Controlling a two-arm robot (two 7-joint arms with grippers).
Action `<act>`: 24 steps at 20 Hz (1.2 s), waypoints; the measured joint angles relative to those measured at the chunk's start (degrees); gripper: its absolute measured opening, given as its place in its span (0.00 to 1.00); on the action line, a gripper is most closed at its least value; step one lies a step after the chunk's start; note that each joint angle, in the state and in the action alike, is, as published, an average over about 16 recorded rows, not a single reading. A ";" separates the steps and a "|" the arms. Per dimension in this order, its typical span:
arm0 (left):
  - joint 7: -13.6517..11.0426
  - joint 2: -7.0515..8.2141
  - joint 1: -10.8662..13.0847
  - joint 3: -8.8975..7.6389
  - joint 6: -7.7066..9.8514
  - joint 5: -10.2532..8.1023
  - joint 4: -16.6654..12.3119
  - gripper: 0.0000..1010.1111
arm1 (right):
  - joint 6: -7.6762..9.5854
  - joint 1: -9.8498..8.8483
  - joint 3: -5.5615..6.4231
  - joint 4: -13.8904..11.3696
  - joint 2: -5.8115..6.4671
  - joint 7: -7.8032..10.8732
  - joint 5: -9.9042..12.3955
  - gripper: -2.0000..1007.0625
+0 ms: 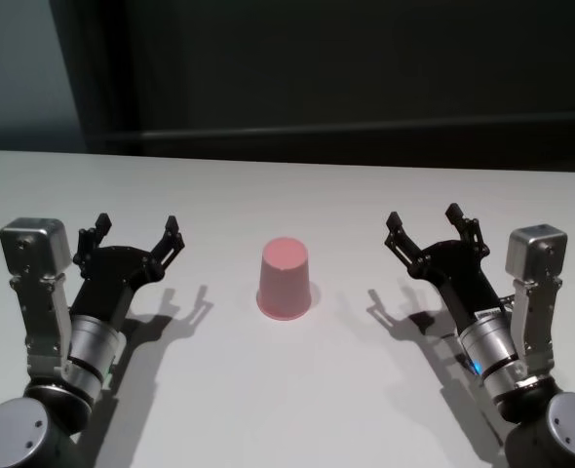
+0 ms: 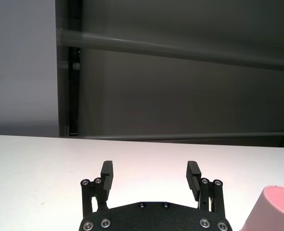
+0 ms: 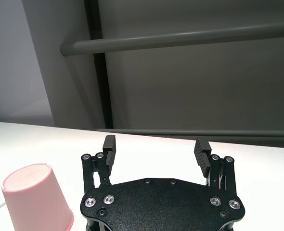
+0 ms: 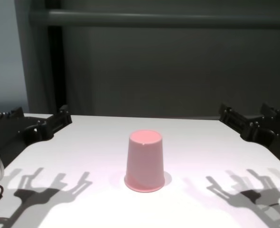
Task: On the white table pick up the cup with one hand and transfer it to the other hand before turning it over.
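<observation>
While both arms hang low over the white table (image 1: 297, 409), the cup (image 1: 287, 279) stands between them, near the middle of the tabletop, upside down: its wide rim rests on the surface and its narrower flat base faces up. Nothing touches it. To its left, the left gripper (image 1: 135, 237) hovers with its two dark fingers spread wide and nothing between them, pointing toward the far edge. To the cup's right, the right gripper (image 1: 424, 227) is likewise parted wide and empty, well apart from the cup. Each gripper throws a forked shadow on the table beside the cup. Beyond the far edge stands a dark wall (image 4: 178, 71) with a grey horizontal rail (image 4: 178, 19).
</observation>
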 joint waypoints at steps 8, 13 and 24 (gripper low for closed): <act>0.00 0.00 0.00 0.00 0.00 0.00 0.00 0.99 | -0.25 -0.44 0.52 -0.08 -0.50 -0.02 -0.57 0.99; 0.00 0.00 0.00 0.00 0.00 0.00 0.00 0.99 | -0.30 -0.43 0.54 -0.04 -0.55 0.00 -0.57 0.99; 0.00 0.00 0.00 0.00 0.00 0.00 0.00 0.99 | -0.23 -0.35 0.43 0.00 -0.48 -0.05 -0.48 0.99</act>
